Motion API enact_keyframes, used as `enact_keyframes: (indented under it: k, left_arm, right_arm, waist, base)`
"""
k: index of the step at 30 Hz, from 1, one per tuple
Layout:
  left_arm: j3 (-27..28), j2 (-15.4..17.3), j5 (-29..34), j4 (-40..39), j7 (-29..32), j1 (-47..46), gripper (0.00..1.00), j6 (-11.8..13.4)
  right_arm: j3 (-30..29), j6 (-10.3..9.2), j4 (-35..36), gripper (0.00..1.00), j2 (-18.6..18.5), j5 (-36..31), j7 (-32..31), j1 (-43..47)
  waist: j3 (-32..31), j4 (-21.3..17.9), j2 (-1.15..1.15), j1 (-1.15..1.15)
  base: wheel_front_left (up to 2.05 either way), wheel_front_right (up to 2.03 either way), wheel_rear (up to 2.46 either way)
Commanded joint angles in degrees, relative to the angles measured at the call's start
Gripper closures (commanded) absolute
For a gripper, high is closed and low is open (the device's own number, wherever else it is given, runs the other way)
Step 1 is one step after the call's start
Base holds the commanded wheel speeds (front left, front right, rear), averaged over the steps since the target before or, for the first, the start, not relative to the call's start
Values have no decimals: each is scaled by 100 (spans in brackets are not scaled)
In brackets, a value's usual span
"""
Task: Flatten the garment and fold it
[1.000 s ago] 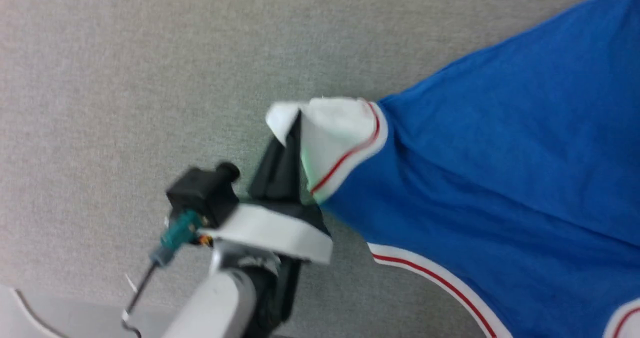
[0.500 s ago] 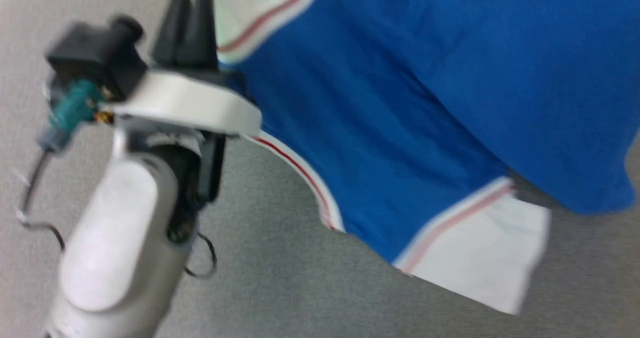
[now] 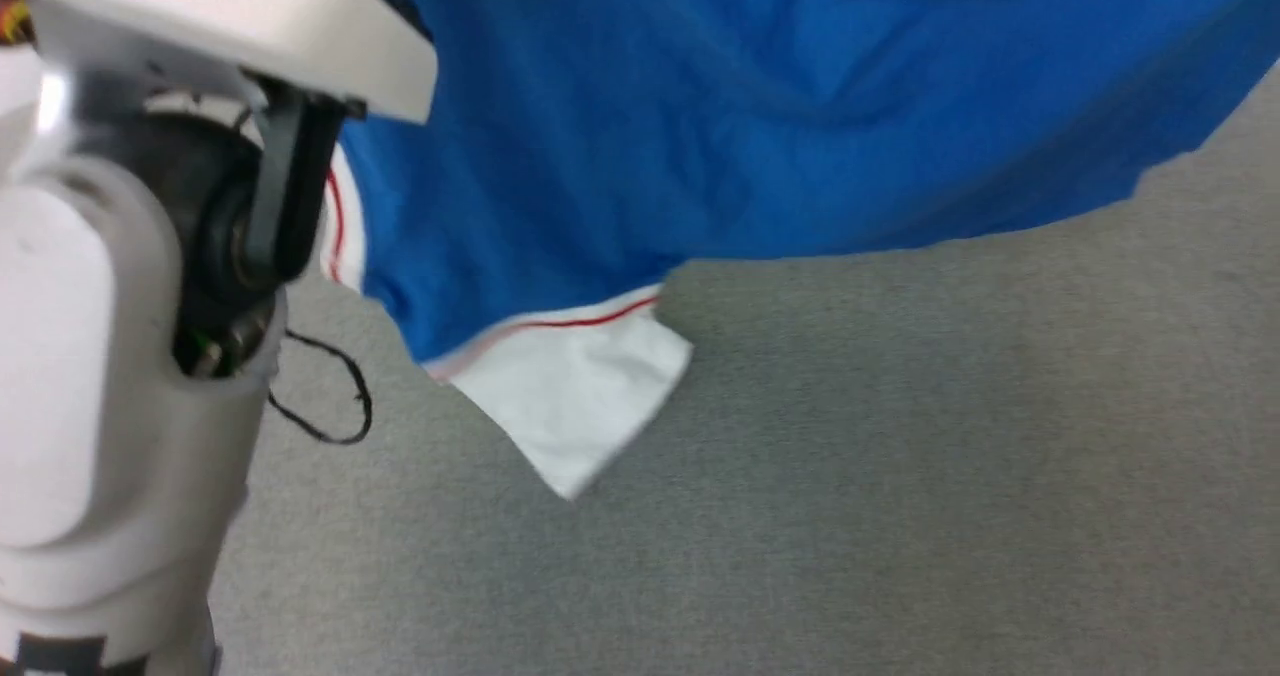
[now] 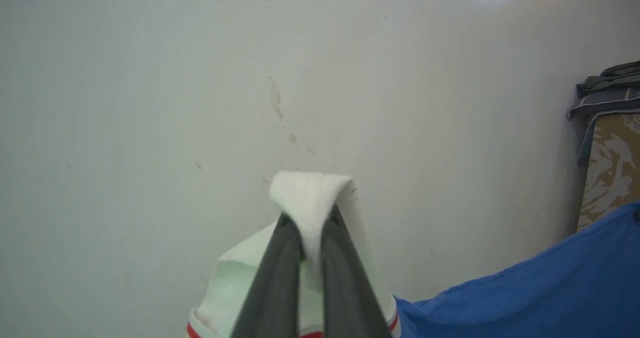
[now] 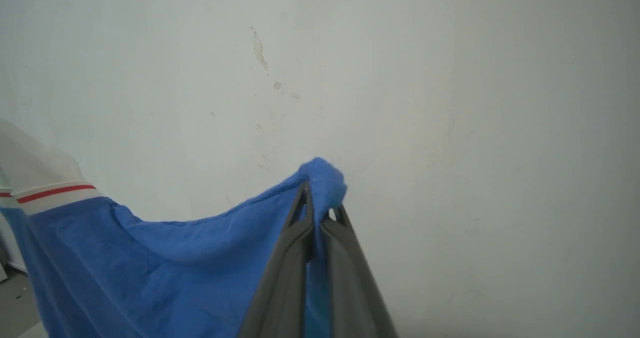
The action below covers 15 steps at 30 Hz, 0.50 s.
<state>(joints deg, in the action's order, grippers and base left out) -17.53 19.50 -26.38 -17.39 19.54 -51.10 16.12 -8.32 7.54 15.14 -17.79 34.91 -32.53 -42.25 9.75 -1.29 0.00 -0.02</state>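
Before a pale wall [image 4: 150, 78], left fingers [image 4: 272, 278] pinch the garment's [image 5: 150, 263] white sleeve [image 4: 310, 193], right fingers [image 5: 285, 278] its blue cloth

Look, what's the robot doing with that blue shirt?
The robot is holding the garment up in the air with both arms. Its left gripper is shut on one white sleeve, and its right gripper is shut on a bunch of the blue cloth. The other white sleeve dangles over the grey table. The shirt is not laid flat or folded yet.
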Motion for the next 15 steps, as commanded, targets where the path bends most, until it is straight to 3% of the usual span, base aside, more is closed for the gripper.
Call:
enact_keyframes:
  k: [1, 8, 15]
  left_arm:
    - [17, 14, -48, -1, 58, -146, 100, -39]
    - [-41, -21, -223, 310, 762, -880, 100, -30]
    - [-215, -120, 66, 1170, 1131, -2011, 100, 52]
  right_arm:
    - [-21, -5, 61, 100, 40, 28, -79, -58]
    - [-157, -5, 279, 100, 287, 77, -922, -422]
    - [-32, -5, -360, 100, 278, -164, -1291, -1174]
  waist:
    - [-160, -186, 0, 2]
    - [183, -326, 0, 2]
    - [1136, -461, 0, 2]
  base:
    - [0, 0, 0]
    - [0, 0, 0]
    - [0, 0, 0]
